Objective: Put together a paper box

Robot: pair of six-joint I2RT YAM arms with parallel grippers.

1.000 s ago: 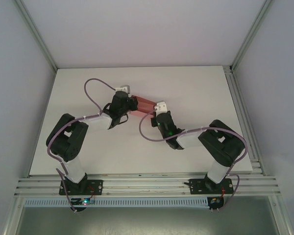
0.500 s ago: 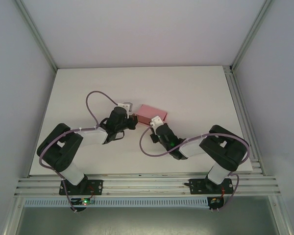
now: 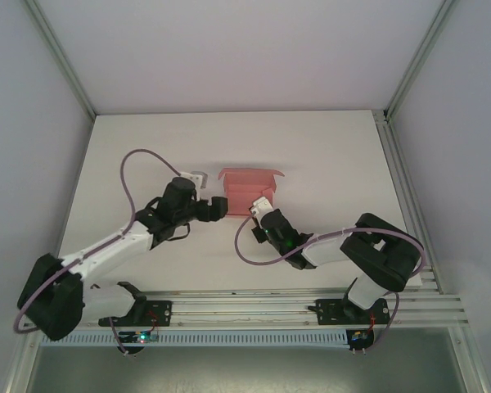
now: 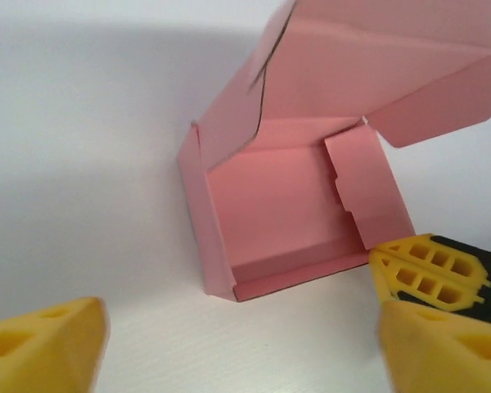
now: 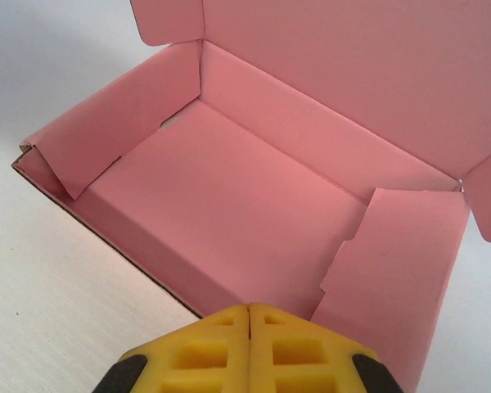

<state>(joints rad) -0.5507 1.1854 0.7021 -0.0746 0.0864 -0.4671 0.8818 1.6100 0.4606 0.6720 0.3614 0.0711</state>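
Note:
The pink paper box (image 3: pixel 247 190) lies on the white table with its lid standing open at the far side (image 5: pixel 352 74). Its tray (image 4: pixel 278 205) has folded-up walls, and a loose side flap (image 5: pixel 401 262) leans in on the right. My left gripper (image 3: pixel 222 207) is open just left of the box and apart from it; its yellow fingers (image 4: pixel 45 352) frame bare table in front of the near wall. My right gripper (image 5: pixel 250 315) is shut, its tips at the box's near right corner (image 4: pixel 430 274), with nothing visible between them.
The white table (image 3: pixel 327 147) stretches away behind and to both sides of the box. An aluminium rail (image 3: pixel 245 307) runs along the near edge by the arm bases. Pale enclosure walls with metal posts (image 3: pixel 61 57) close in left and right.
My left gripper has opened and drawn back left off the box. The box, held between both grippers a second ago, now rests on the table with its lid sprung open.

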